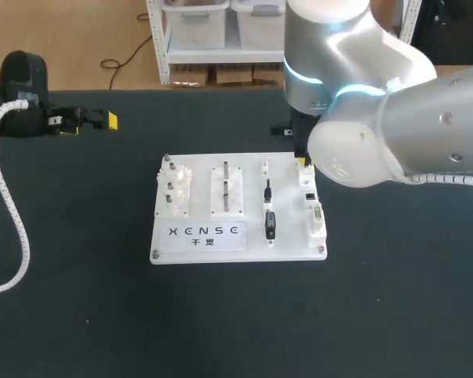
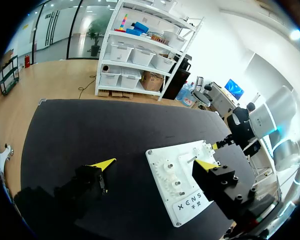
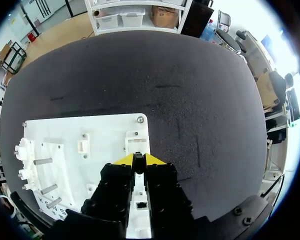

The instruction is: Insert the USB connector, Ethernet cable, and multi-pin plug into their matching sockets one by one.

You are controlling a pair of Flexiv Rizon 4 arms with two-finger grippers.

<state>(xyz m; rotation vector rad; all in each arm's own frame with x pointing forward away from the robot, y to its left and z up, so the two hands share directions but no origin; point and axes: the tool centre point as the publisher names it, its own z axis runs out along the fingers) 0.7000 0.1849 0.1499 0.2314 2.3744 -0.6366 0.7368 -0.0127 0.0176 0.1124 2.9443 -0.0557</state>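
Note:
The white board [image 1: 197, 246] lies mid-table. My right gripper [image 1: 303, 161] hangs over its far right corner, shut on a small dark piece that looks like the USB connector [image 3: 138, 159]. It is just above a white socket block [image 3: 137, 142], and the Ethernet socket [image 3: 140, 204] shows under the fingers. On the board, a thin black cable plug [image 1: 268, 190] and the dark multi-pin plug [image 1: 270, 224] rest in their holders, left of the socket column [image 1: 314, 211]. My left gripper [image 1: 87, 120] [image 2: 155, 164] is open and empty, off the board at the far left.
Gear pieces [image 1: 176, 186] and upright pegs [image 1: 226, 186] fill the board's left half. The left arm's white ribbed hose [image 1: 12, 213] curves along the table's left side. Bare black mat surrounds the board on all sides.

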